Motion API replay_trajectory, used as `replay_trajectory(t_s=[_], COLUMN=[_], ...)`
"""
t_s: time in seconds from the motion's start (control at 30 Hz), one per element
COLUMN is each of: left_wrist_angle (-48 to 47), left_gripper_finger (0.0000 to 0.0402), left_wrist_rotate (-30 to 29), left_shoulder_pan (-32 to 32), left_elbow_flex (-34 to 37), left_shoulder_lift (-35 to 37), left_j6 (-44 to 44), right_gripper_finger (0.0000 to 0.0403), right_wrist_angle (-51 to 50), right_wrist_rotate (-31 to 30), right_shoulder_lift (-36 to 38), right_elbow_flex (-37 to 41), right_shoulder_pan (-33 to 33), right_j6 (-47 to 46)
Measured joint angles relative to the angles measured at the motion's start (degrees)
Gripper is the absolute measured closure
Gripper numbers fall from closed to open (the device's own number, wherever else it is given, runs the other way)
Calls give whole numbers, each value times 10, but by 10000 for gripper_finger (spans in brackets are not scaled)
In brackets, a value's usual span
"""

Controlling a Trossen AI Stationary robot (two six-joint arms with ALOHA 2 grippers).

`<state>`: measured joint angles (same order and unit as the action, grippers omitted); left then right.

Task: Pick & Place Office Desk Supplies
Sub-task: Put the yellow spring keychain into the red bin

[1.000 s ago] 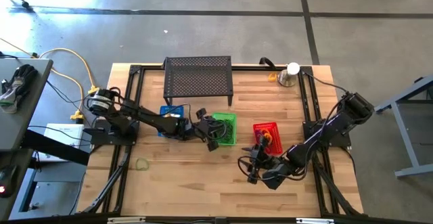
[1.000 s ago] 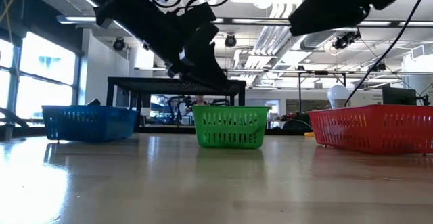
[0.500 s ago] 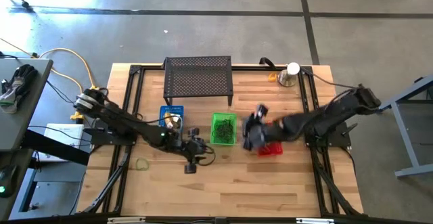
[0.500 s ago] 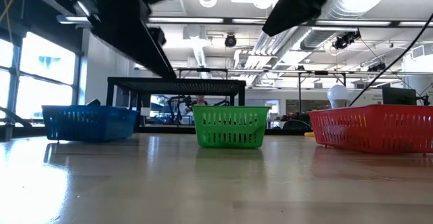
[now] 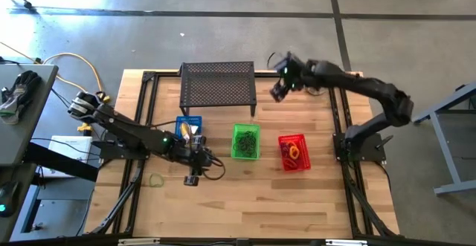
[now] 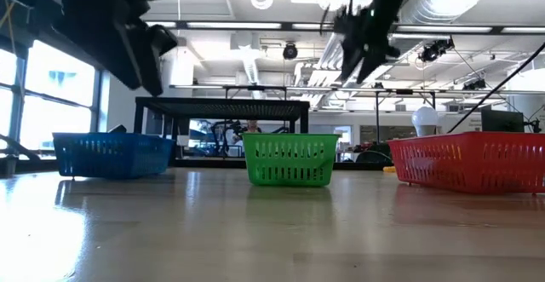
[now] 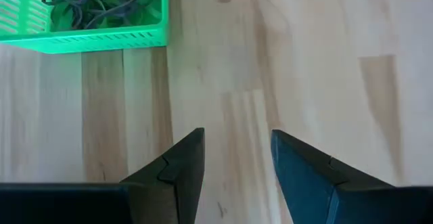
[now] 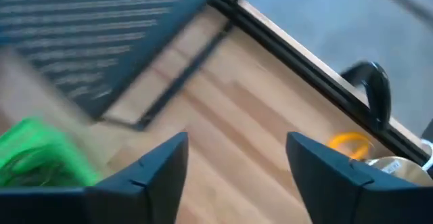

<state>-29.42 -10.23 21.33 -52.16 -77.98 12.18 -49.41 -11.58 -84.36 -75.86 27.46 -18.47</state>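
Observation:
My left gripper point(image 5: 192, 177) point(image 7: 237, 132) hangs open over bare wood, just on the near side of the blue basket point(image 5: 189, 129), with nothing between its fingers. My right gripper point(image 5: 279, 90) point(image 8: 237, 139) is raised and open over the table's far part, between the black mesh shelf point(image 5: 218, 86) and the silver cup point(image 5: 320, 81); it is empty too. The green basket point(image 5: 245, 141) point(image 7: 81, 11) holds dark and green loops. The red basket point(image 5: 293, 151) holds orange and yellow items. A pale loop point(image 5: 155, 179) lies flat on the table near the left. A yellow-orange loop point(image 8: 350, 143) lies beside the cup.
Black frame rails point(image 5: 146, 112) run along the left and right sides of the table. The mesh shelf stands at the far middle. Bare wood point(image 5: 253, 201) stretches along the near edge in front of the three baskets.
My right gripper has swung from the near right, beside the red basket, up and across to the table's far edge near the cup. My left gripper has drawn back from the green basket toward the near left and tipped downward, ending near the blue basket.

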Motion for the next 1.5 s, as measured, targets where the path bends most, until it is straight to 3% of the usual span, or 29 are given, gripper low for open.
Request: replay_trajectory(t_s=[0.13,0.33,0.57,1.1,1.5], left_wrist_angle=[-12,0,-2,32,46], left_gripper_finger=[238,238,238,238,238], left_wrist_rotate=[4,5,4,5,67], left_shoulder_pan=[-16,-36,-55,-89,-120], left_elbow_flex=[7,18,31,33,33], left_shoulder_lift=[-14,-17,-17,-17,-17], left_j6=[-16,-34,-34,-92,-106], right_gripper_finger=[127,113,116,116,116], right_wrist_angle=[-1,1,-46,-49,-32], right_wrist_rotate=[41,40,-35,-61,-30], right_shoulder_lift=[-45,-132,-199,-249,-250], right_elbow_flex=[1,1,1,1,1], right_shoulder_pan=[80,106,115,188,210], right_j6=[51,142,188,206,264])
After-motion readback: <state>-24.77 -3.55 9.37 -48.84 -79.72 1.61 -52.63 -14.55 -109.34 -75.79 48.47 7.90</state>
